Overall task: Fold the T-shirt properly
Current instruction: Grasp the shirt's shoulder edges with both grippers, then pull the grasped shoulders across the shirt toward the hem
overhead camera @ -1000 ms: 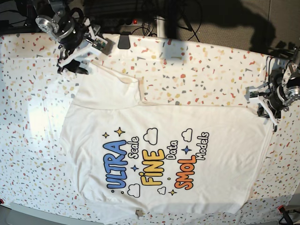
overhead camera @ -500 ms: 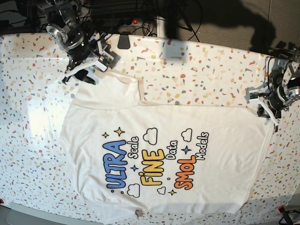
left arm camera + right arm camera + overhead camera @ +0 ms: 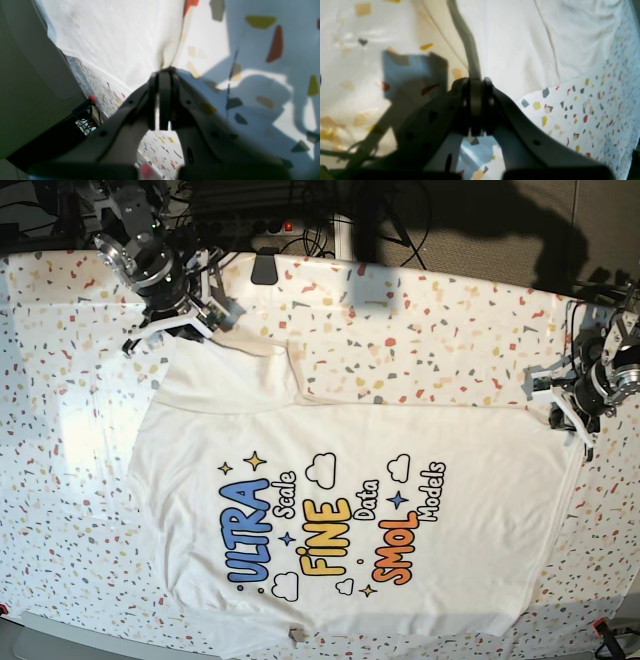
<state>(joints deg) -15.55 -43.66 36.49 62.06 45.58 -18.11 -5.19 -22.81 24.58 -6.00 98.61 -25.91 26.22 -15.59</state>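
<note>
T-shirt point(image 3: 340, 510) lies print-up and flat on the desk point(image 3: 440, 320). At its far left sleeve, the right tool point(image 3: 170, 328) is pinched on the sleeve edge, likely for a fold. Print reads "ULTRA Scale FINE Data SMOL Models". The left tool point(image 3: 570, 408) is clamped on the shirt's right edge.

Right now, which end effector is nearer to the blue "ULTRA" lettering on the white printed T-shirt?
Right. The right end effector grips the shirt's sleeve corner up-left of the blue "ULTRA" lettering; the left end effector pinches the opposite edge of the white printed T-shirt, far across the print.
</note>
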